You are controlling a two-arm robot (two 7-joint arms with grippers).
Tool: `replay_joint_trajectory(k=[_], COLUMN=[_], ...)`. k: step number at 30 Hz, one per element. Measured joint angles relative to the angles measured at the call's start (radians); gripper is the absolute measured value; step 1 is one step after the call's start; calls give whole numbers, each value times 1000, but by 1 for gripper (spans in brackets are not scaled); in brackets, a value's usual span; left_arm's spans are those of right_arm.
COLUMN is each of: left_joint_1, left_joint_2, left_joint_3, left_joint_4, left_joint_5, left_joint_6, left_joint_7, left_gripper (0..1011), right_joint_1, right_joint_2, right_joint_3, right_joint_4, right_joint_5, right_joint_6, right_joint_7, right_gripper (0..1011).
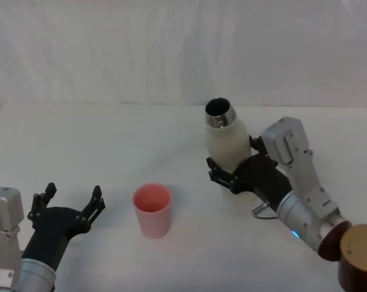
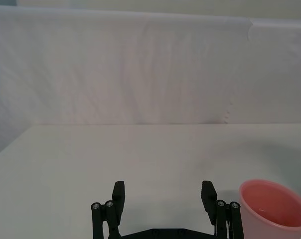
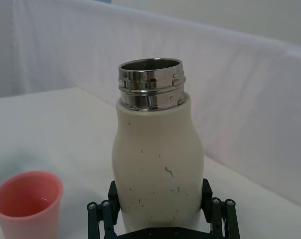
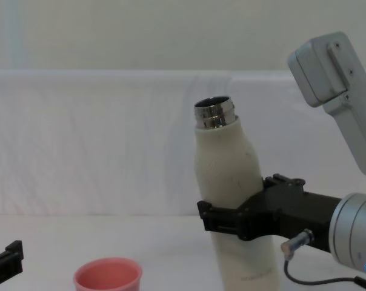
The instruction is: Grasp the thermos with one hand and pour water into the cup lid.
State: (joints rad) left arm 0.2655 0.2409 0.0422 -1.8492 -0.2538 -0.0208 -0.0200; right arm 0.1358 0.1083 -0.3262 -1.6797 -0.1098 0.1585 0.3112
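The right hand [image 1: 229,173], a black two-finger gripper on a silver-grey and white arm, is clamped around the lower body of the thermos [image 1: 227,141], one finger on each side of the cream-white wall. In the right wrist view both fingers [image 3: 216,211] press against the bottle's flanks, low on its body. The thermos stands nearly upright, leaning slightly, with its shiny threaded steel neck [image 3: 151,83] open at the top and no cap fitted. Small dark specks mark its matte surface in the right wrist view. In the chest view the hand [image 4: 222,220] grips the bottle about midway up its visible height.

The cup lid [image 1: 152,209], a small salmon-pink cup with a thin rim, stands upright on the white table [image 1: 110,146], on the robot's left of the thermos and well apart from it. A little clear liquid lies in its bottom in the right wrist view [image 3: 27,204].

The left hand [image 1: 68,204] rests low at the near left, its fingers spread wide and holding nothing, with the cup lid just beside it on its right. A white cloth backdrop [image 1: 183,48] rises behind the table.
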Motion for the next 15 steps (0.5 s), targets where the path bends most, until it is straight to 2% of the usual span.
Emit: replay_joint_trajectory(k=[8, 15], left_joint_1=[0, 0], left_joint_2=[0, 0], left_joint_3=[0, 0], left_joint_4=[0, 0], left_joint_5=[0, 0], left_joint_6=[0, 0], left_joint_7=[0, 0], left_gripper=[1001, 1001], right_joint_1=[25, 45], right_joint_2=[-26, -40], right_joint_3=[8, 6], right_joint_4=[49, 82], right_joint_5=[101, 153], right_joint_6=[28, 43], right_joint_7=[23, 33], right_gripper=[962, 962])
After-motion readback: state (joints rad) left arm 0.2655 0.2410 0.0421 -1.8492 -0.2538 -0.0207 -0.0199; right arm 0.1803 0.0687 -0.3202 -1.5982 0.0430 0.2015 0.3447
